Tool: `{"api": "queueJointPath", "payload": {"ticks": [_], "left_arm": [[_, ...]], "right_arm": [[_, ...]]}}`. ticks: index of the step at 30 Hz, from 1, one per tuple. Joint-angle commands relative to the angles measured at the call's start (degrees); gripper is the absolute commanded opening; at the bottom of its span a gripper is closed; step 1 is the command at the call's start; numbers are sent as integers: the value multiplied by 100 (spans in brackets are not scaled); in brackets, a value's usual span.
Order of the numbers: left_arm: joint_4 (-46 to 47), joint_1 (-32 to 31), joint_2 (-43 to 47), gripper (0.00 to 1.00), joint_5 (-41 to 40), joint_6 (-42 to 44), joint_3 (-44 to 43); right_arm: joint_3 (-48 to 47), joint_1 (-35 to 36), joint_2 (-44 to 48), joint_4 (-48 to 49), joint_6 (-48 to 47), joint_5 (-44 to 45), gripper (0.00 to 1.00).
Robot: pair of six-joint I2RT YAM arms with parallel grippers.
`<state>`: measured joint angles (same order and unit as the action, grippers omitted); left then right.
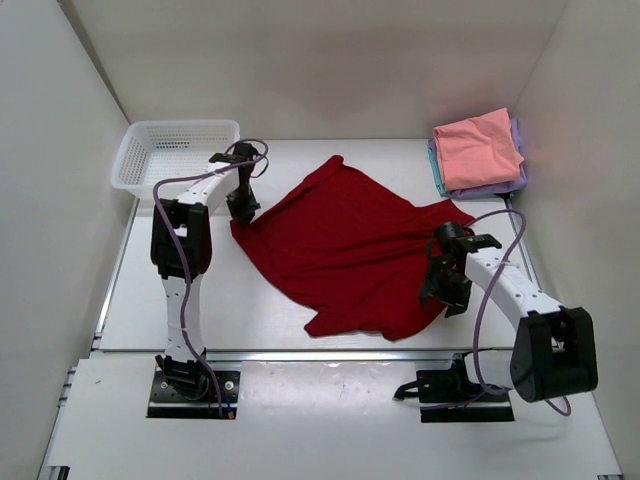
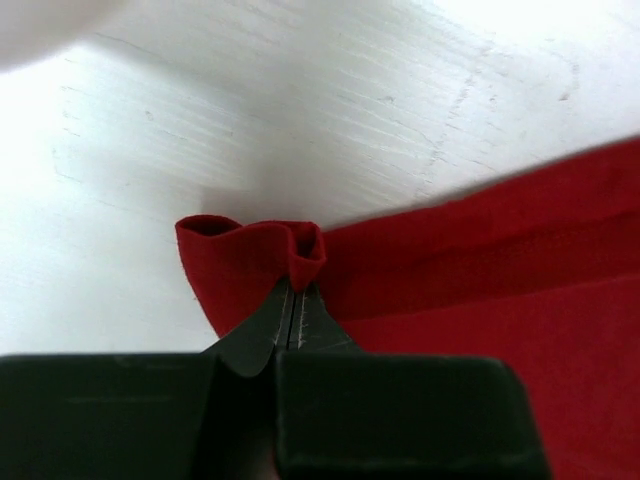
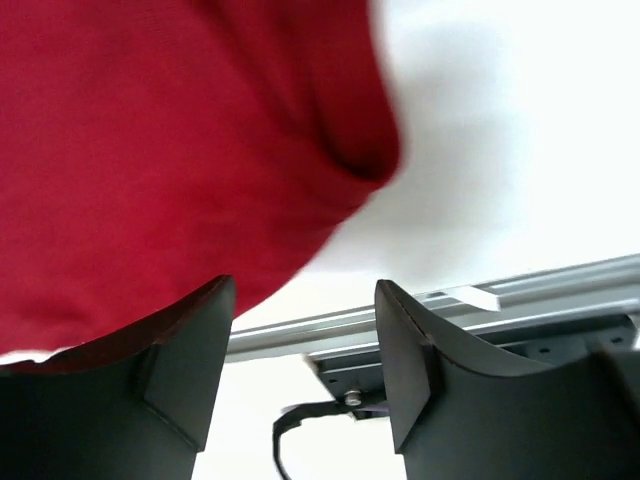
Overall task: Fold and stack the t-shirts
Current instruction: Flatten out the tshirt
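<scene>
i'm seeing the left gripper [image 2: 297,292] clenched on a small bunched fold at the edge of the dark red t-shirt [image 1: 345,250], which is lying rumpled across the middle of the table [image 1: 260,312], almost touching the folded stack [image 1: 478,150] in the far right corner. the right gripper [image 3: 305,295] is hanging released, jaws apart, cloth only beside one finger. i'm worrying that the thin pinch is slipping out under a hard pull, and that one-sided lifting is dragging and twisting the shirt.
</scene>
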<state>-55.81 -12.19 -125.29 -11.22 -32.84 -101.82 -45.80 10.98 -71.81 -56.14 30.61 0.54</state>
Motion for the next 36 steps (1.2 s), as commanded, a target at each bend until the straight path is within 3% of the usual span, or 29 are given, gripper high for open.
{"api": "queueJointPath", "payload": {"ticks": [1,7,8,9,10,11,12,16,26,28,30,33,36], "left_arm": [[-325,-30,408,0,-29,-29,-312],[18,40,1374,0,392,-135,442],[52,58,1524,0,445,-178,539],[131,58,1682,0,524,-222,741],[115,93,1753,0,533,-223,925],[140,120,1919,0,542,-232,1014],[158,146,2095,0,551,-214,1206],[158,278,2640,0,542,-205,1813],[141,331,3854,0,191,-231,3396],[185,313,3968,0,200,-205,3467],[150,296,3925,0,173,-196,3459],[255,278,3943,0,261,-161,3485],[307,234,3960,0,367,-187,3633]], "right_arm": [[185,-140,-350,-29,147,350,55],[98,167,-1342,427,112,439,62],[-15,202,-1431,489,68,395,58],[-191,307,-1563,612,77,395,52],[-349,351,-1755,630,51,429,33],[-446,369,-1949,631,33,456,6],[-700,413,-2073,596,15,500,0],[-1693,344,-2731,411,-292,842,0],[-6017,-395,-4753,-405,-1110,1133,0],[-5959,-492,-4676,-372,-1014,932,1],[-5485,-483,-4326,-188,-961,905,11],[-4133,-308,-3466,452,-969,869,29],[-2770,-263,-2657,1050,-847,686,35]]}}
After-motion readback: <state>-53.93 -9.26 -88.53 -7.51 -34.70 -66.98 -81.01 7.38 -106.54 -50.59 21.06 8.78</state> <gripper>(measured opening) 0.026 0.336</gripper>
